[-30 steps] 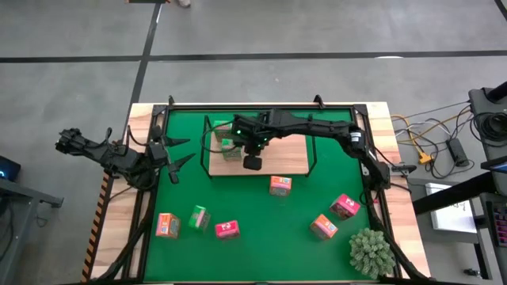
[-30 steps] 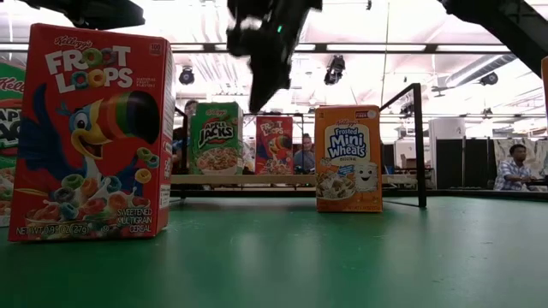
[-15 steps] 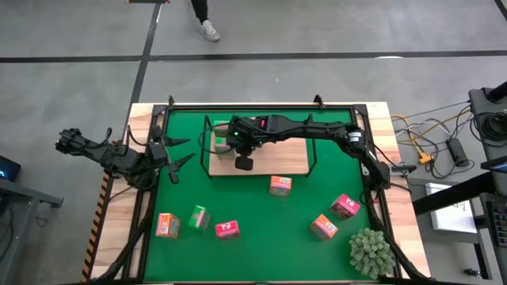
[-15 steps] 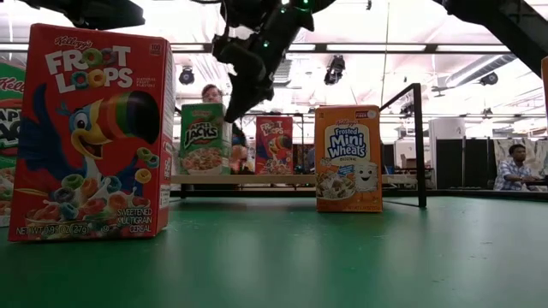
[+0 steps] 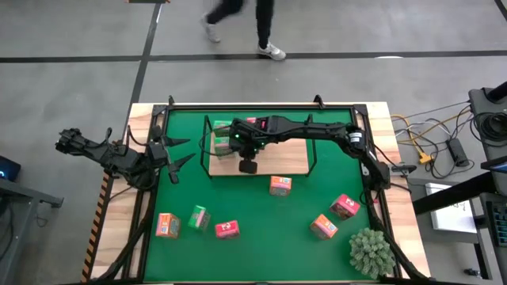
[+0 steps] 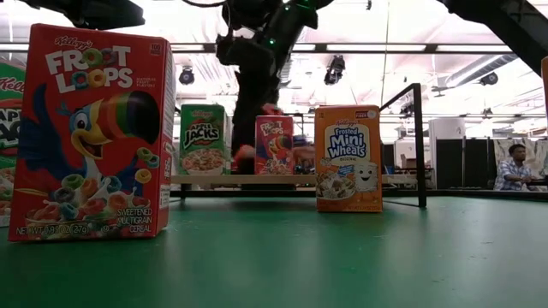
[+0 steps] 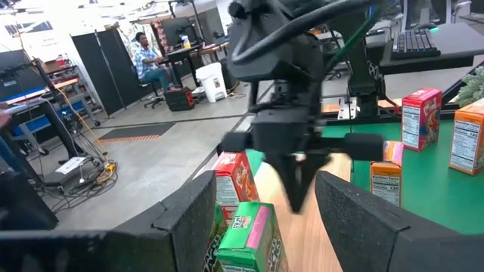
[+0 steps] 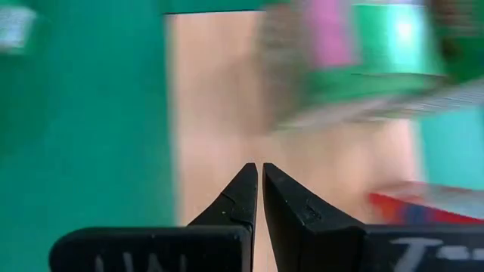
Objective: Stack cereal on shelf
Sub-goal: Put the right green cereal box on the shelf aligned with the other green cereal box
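**Three boxes on the shelf, six still out on the mat**

Green matting [image 5: 261, 237] covers the table, and along its near edge most of the work still waits. Nearest the near left corner stand an orange box [image 5: 166, 226], a green box [image 5: 200, 218] and a red box [image 5: 227, 229] in a loose row. Toward the near right corner sit another orange box [image 5: 322, 226] and another red box [image 5: 344, 207], with a spiky plant [image 5: 371, 252] in the corner itself. One more orange box [image 5: 280, 185] stands just in front of the shelf.

Farther back, the shelf [image 5: 289, 161] lies along the far half of the mat. Only three boxes show on it, two green cereal boxes [image 6: 202, 139] and a red one [image 6: 274, 145], all at its left end. The rest of the board is bare, so there is plenty of room to the right.

The right gripper [image 8: 259, 175] hangs over the shelf just beside those three boxes, fingers pressed together and holding nothing. The left gripper [image 5: 178, 161] waits at the mat's left edge, fingers spread and empty.

By this count the task is about a third done. The shelf's wire end frames look like the main thing to steer around.
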Robot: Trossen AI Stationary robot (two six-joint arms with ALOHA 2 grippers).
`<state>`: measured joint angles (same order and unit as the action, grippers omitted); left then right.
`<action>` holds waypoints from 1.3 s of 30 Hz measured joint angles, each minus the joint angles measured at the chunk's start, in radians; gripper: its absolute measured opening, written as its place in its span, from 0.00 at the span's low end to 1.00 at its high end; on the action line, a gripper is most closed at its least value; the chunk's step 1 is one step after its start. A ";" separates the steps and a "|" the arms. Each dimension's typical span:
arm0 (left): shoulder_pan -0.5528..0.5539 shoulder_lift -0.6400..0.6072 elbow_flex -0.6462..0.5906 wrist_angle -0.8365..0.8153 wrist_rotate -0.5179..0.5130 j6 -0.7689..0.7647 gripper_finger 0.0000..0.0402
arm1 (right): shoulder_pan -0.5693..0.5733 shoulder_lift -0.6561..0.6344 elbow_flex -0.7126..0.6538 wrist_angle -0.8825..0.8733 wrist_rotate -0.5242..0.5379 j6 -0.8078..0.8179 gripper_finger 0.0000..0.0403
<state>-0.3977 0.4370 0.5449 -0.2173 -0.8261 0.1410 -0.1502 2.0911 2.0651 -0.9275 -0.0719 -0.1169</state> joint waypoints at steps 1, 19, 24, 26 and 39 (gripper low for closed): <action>0.000 0.000 0.000 0.000 0.000 0.000 0.52 | 0.008 0.000 -0.008 0.016 -0.011 -0.004 0.03; 0.000 0.000 0.000 0.000 0.000 0.000 0.52 | 0.026 -0.014 -0.041 0.055 0.238 -0.005 0.03; 0.000 0.000 0.000 0.000 0.000 0.000 0.52 | 0.011 0.003 -0.051 0.112 0.260 -0.015 0.03; 0.000 0.000 0.000 0.000 0.000 0.000 0.52 | 0.013 0.005 -0.056 0.133 0.255 -0.016 0.03; 0.000 0.000 0.000 0.000 0.000 0.000 0.52 | 0.027 0.005 -0.059 0.166 0.246 -0.028 0.03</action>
<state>-0.3977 0.4370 0.5449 -0.2173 -0.8261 0.1410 -0.1234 2.0964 2.0064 -0.7616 0.1741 -0.1452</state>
